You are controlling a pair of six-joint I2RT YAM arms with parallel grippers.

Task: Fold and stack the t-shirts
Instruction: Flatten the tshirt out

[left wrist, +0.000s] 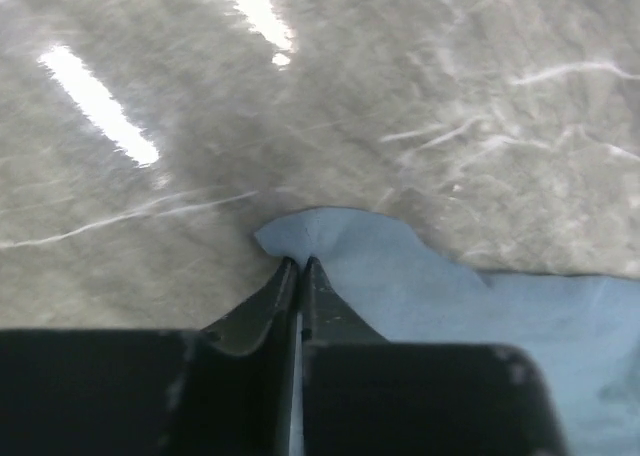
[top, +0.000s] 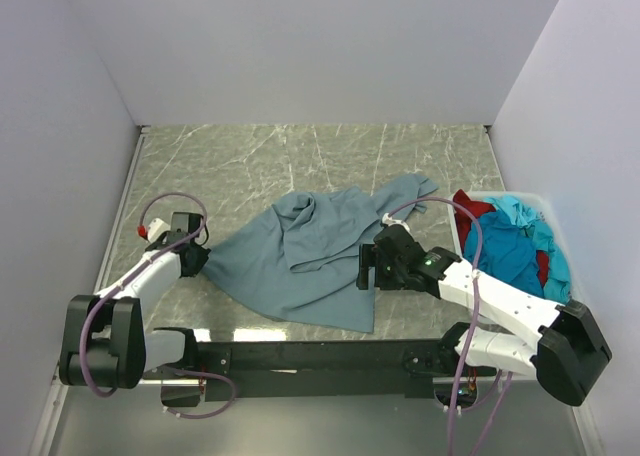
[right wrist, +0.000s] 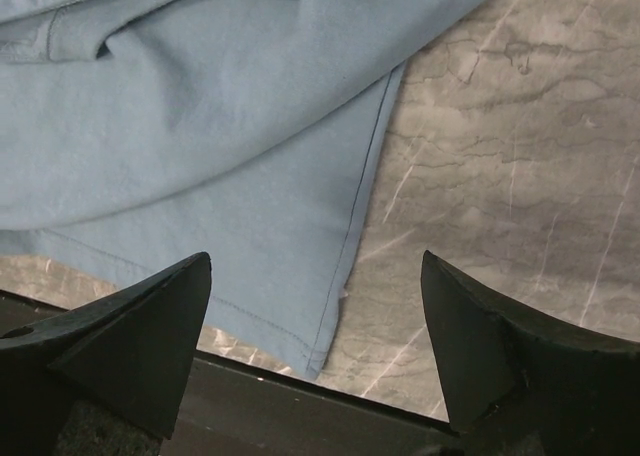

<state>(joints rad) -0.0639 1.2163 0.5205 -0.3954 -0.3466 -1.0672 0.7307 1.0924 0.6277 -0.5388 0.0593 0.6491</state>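
A muted grey-blue t-shirt (top: 310,256) lies rumpled and partly spread on the marble table. My left gripper (top: 200,261) sits low at its left corner. In the left wrist view the gripper (left wrist: 300,264) has its fingers pressed together on that corner of the cloth (left wrist: 450,306). My right gripper (top: 368,268) hovers over the shirt's near right corner. In the right wrist view this gripper (right wrist: 315,261) stands open, with the hemmed corner (right wrist: 230,146) below and between its fingers. A turquoise tee (top: 510,251) and a dark red tee (top: 470,208) lie bunched in the bin.
The white plastic bin (top: 528,195) stands at the table's right edge, beside the right arm. A black rail (top: 320,354) with the arm bases runs along the near edge, just below the shirt's hem. White walls enclose the back and both sides.
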